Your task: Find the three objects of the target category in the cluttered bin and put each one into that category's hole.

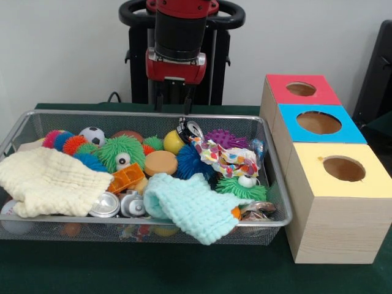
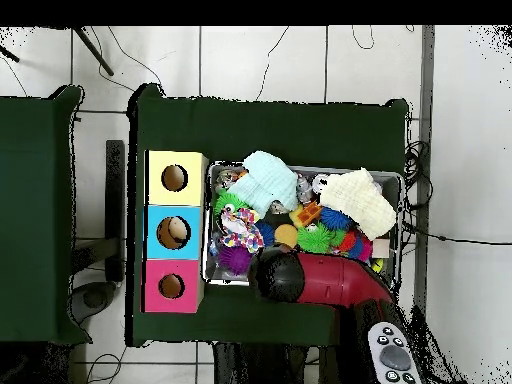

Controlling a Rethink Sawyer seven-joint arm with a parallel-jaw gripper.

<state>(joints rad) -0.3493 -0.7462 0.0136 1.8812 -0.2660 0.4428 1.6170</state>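
The wire mesh bin [image 1: 278, 184] is full of toys and cloths. Two silvery cans [image 1: 105, 205] [image 1: 133, 205] lie side by side near its front, partly under the yellow cloth [image 1: 49, 180] and the mint cloth [image 1: 193, 205]. A third can [image 1: 188, 130] lies tilted at the back. My gripper [image 1: 173, 105] hangs open and empty over the bin's far rim, just above and slightly left of that third can. In the overhead view the arm's wrist [image 2: 283, 275] hides the gripper over the bin's [image 2: 402, 182] near edge.
Three wooden boxes with round holes stand right of the bin: red [image 1: 278, 92], blue [image 1: 346, 131], yellow [image 1: 309, 177]. In the overhead view they lie left of it, with the yellow one [image 2: 175, 158] farthest from the robot. Fuzzy spiky toys, balls and an orange disc [image 1: 160, 162] crowd the bin.
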